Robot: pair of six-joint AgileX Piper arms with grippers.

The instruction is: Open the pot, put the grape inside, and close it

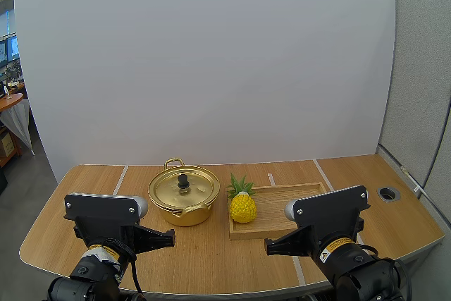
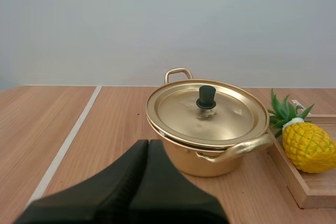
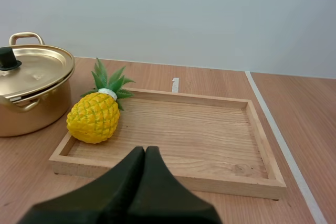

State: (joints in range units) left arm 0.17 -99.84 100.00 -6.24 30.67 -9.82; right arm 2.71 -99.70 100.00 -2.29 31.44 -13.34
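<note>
Table: wooden and rounded at the corners, with pale lines running from front to back. It carries the pot and tray side by side near its middle, and both arms sit at its near edge.
Tray: shallow and wooden, lying flat on the table just to the right of the pot. Most of its floor is bare.
Pot: gold with two loop handles, standing upright on the table in front of the left arm. One handle points toward the near edge.
Lid: gold, seated on the pot and covering it.
Left hand: the fingers lie together as one dark wedge with nothing between them. It is above the table, aimed at the pot and well short of it.
Right hand: the fingers are pressed together and hold nothing. It hangs just short of the tray's near wall and points over it.
Pineapple: yellow with green leaves, the only fruit here. It lies tilted inside the tray at the end nearest the pot, leaves toward the back, and it seems to lean on that end wall, though the contact is hard to make out.
Knob: black, upright at the lid's centre.
</note>
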